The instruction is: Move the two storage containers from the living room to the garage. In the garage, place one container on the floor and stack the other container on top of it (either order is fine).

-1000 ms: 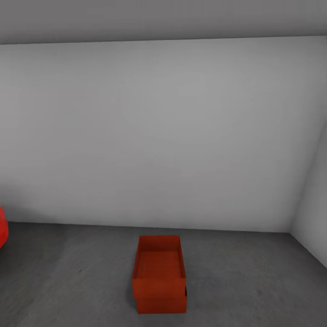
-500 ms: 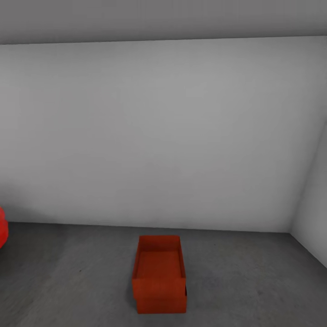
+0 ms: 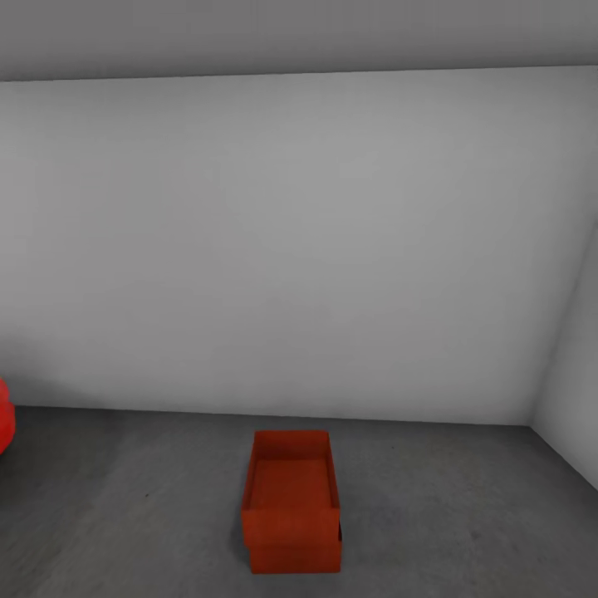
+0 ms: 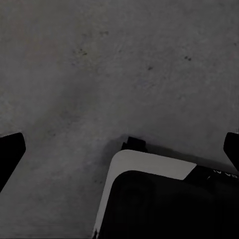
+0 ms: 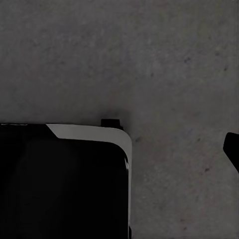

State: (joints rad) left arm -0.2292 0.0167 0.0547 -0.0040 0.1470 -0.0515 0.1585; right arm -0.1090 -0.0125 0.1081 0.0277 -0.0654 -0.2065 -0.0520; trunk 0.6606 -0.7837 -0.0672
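In the head view the two storage containers stand stacked in the garage. The upper orange-red open-top bin [image 3: 292, 490] rests on the lower one [image 3: 296, 556], shifted slightly left, and the lower one sits on the dark grey concrete floor [image 3: 457, 515]. No gripper touches them. My left gripper [image 4: 119, 154] hangs open over bare floor, its dark fingertips [image 4: 11, 149] far apart at the picture's edges, with nothing between them. The right gripper [image 5: 119, 152] is open too, with one fingertip [image 5: 233, 147] showing at the edge and bare concrete beneath.
A pale grey wall [image 3: 291, 249] rises just behind the stack and a side wall [image 3: 573, 374] closes the right. A rounded bright red object [image 3: 4, 415] peeks in at the far left. My black-and-white base [image 4: 164, 199] [image 5: 64, 179] sits below both wrists.
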